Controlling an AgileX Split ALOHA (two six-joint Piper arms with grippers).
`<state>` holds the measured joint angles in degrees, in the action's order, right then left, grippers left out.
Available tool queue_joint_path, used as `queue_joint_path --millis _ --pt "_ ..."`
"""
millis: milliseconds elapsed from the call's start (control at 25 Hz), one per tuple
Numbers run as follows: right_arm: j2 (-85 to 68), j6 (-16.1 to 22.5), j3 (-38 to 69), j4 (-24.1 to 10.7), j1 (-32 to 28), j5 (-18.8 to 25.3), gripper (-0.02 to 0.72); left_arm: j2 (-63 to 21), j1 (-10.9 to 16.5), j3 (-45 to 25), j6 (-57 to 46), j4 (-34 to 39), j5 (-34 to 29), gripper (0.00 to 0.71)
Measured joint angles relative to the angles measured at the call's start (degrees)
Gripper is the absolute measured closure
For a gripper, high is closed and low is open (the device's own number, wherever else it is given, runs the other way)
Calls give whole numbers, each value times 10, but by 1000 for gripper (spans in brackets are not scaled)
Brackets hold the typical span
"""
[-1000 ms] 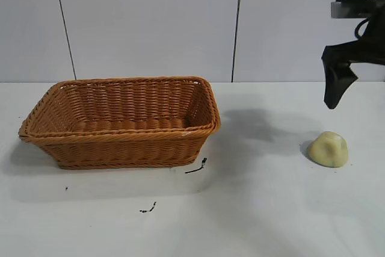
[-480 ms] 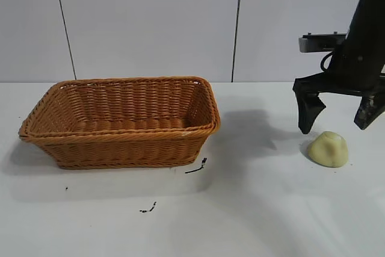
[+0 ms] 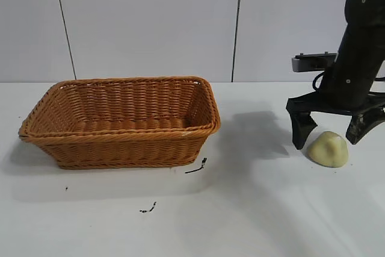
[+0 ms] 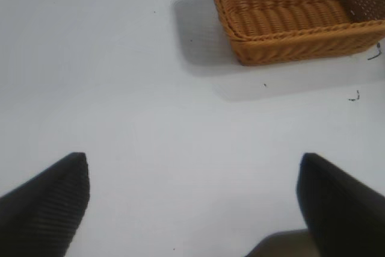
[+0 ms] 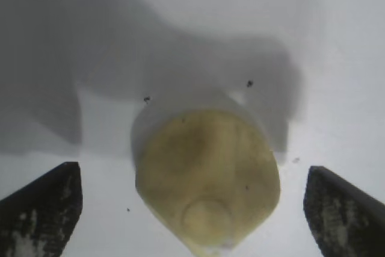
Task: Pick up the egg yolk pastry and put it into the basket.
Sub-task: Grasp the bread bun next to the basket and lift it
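Pale yellow egg yolk pastry (image 3: 328, 148) lay on the white table (image 3: 258, 209), well apart from the wicker basket (image 3: 120, 121), at roughly 3 o'clock from it. Right gripper (image 3: 329, 132) stood low over the pastry, fingers spread wide, one at 9 o'clock and one at 3 o'clock of it, neither touching. Left gripper (image 4: 192, 200) hovered over bare table, fingers likewise spread.
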<state>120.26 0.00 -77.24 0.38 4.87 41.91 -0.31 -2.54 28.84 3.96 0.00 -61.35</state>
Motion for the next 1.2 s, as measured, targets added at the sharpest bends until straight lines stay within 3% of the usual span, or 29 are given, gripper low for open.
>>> queue_joint_path --millis 720,800,1000,1080,1200 --pt "23 0 0 -4 0 -5 36 0 0 0 0 0 0 14" --pt "23 0 0 -4 0 -5 120 0 0 0 0 0 0 14" --pt "23 0 -2 -8 0 0 480 0 0 0 0 0 0 14" --pt "22 0 -2 -8 0 3 545 0 0 0 0 0 0 14" --pt "14 0 -5 -9 1 14 569 0 0 0 0 0 0 14"
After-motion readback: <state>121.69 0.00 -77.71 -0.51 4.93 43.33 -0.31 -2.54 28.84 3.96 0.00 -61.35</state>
